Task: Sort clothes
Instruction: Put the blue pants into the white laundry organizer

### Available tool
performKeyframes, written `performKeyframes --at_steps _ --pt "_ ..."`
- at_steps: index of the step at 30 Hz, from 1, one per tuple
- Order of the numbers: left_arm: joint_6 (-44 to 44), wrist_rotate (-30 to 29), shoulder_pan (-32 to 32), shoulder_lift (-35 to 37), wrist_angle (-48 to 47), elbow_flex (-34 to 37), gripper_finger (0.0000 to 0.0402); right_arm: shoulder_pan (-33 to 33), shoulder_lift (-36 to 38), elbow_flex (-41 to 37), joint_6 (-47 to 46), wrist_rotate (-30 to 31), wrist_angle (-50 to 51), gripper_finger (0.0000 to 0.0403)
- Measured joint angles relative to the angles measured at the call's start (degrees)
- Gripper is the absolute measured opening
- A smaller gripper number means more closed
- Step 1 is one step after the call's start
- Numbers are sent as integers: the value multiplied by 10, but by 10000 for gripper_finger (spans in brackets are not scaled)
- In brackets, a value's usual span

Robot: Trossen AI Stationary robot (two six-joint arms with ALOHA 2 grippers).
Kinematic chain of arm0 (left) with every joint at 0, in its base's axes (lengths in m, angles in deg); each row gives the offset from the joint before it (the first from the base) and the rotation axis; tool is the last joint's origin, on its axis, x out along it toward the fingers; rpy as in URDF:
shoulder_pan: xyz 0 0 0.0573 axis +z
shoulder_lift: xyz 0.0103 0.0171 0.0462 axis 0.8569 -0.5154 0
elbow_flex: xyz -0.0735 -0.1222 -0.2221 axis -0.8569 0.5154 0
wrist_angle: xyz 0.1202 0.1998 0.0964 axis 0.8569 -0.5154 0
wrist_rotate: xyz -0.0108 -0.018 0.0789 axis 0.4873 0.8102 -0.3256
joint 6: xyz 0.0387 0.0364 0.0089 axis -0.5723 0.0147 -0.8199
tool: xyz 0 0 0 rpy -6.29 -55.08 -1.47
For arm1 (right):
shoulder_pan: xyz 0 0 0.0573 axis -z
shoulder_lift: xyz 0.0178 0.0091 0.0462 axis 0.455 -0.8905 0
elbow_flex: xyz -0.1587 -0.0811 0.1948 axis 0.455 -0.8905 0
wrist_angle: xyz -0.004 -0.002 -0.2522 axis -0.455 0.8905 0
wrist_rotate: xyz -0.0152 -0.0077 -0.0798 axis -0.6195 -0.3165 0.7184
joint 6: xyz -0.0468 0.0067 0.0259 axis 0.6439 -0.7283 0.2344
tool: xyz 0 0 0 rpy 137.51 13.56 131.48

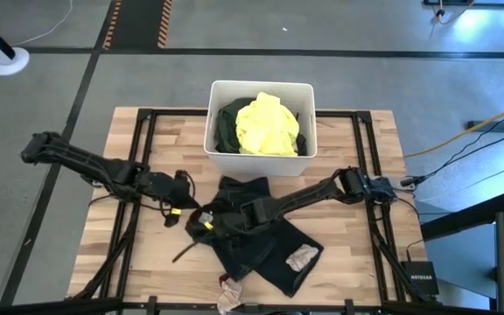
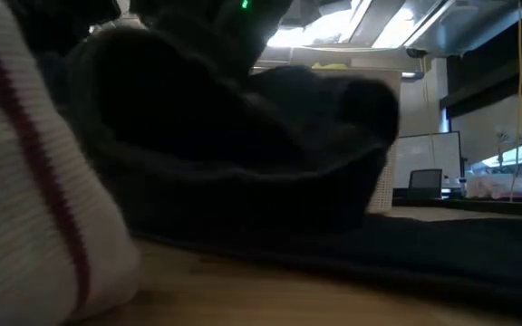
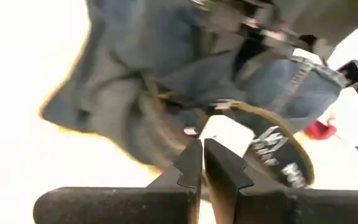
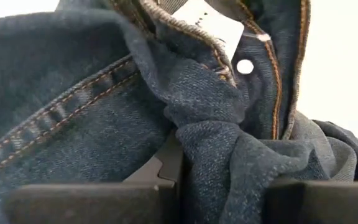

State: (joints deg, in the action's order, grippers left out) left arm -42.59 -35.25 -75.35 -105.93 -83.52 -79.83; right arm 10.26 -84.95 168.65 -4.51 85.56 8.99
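Note:
The dark jeans (image 1: 256, 236) lie bunched on the wooden table in front of the white bin (image 1: 219, 87). A bright yellow top (image 1: 267, 124) and a dark green shirt (image 1: 226, 122) lie in the bin. My right gripper (image 1: 217, 220) reaches in from the table's right and is shut on the jeans (image 4: 104, 112). My left gripper (image 3: 202, 163) is shut at the jeans' left edge, close to the waistband (image 3: 272, 121). It also shows in the high view (image 1: 186, 208). Small striped pieces lie at the near edge (image 1: 303, 256) (image 1: 227, 296). My right gripper pinches a bunched fold of denim (image 4: 222, 155) between its two fingers (image 4: 166, 167), close to the waistband and its button (image 4: 245, 66). Several layers are gathered in the hold. The rest of the jeans lies on the table. My left gripper: I cannot tell whether its shut fingertips touch the jeans.
A white piece with red stripes (image 2: 34, 208) lies close before the low camera, with dark cloth (image 2: 243, 145) behind it. The bin stands at the table's far middle. Bare wood shows at the table's left (image 1: 121, 236) and right (image 1: 357, 245).

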Motion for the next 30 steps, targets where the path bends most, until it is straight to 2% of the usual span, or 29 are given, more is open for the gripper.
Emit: performKeyframes --at_steps 2,6,11,15,22,26,30 --pt "3 -23 -2 19 -21 -3 13 -9 15 -1 -3 2 6 68" --pt "6 -95 -2 57 -50 -3 13 -24 63 -2 -4 45 7 68" --pt "16 -164 -2 82 -69 -2 13 -36 133 -1 4 122 -1 68" --pt "15 -173 -2 84 -70 -2 13 -38 186 -1 32 191 -25 68" --pt "12 -174 -2 83 -69 -1 13 -26 263 0 141 294 -136 68" --pt "12 -174 -2 81 -67 0 13 -9 301 1 220 343 -234 68" --pt "12 -174 -2 82 -67 0 13 16 323 1 343 381 -369 68"
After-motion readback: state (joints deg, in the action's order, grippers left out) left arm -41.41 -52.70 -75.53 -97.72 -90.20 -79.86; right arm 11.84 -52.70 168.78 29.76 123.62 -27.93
